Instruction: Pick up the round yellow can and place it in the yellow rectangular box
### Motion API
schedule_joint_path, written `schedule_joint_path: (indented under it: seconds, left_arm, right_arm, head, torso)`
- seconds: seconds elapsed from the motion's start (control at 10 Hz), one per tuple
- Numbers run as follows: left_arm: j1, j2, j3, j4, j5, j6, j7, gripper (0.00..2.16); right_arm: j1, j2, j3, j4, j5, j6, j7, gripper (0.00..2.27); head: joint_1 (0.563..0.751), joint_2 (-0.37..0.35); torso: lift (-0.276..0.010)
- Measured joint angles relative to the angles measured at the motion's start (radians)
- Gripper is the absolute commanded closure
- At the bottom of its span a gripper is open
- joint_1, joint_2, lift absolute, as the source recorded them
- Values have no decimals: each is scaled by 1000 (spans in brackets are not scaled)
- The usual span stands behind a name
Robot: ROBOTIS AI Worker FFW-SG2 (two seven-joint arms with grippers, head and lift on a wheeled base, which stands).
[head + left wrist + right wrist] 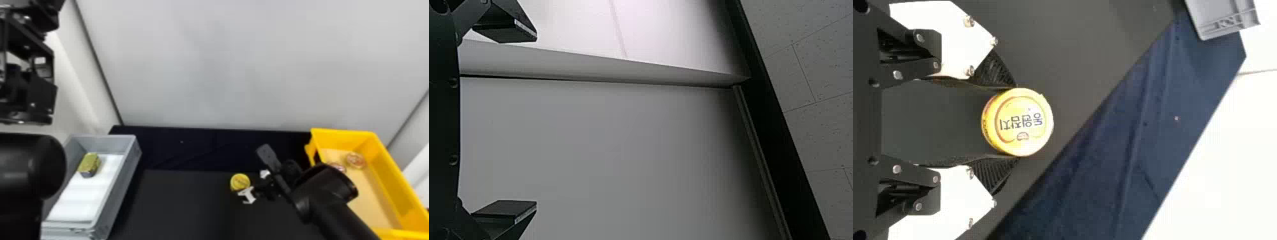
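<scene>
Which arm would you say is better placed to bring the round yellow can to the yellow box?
The right, I think: the right end effector has the round yellow can between its fingers, and the yellow box stands on that side; the left end effector is open and empty.

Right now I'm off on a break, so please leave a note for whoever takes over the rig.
Left gripper: open, nothing between its fingers.
Right gripper: closed on the round yellow can, a finger against either side.
Where: the can is at the black worktop, left of the yellow rectangular box; whether it is lifted, I can't tell.
Done: can gripped.
Left: bring it over to the box, where two round items lie, set it in and release.
</scene>
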Motion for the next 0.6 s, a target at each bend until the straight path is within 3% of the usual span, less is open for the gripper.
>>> schedule_joint_path:
  seconds: [0.6]
  left_arm:
    - [1,5,5,-14,-2,24,0,99]
  right_arm:
    - [53,-62,-147,-320,87,80,16,638]
  head:
    - [663,54]
  torso:
    - [-2]
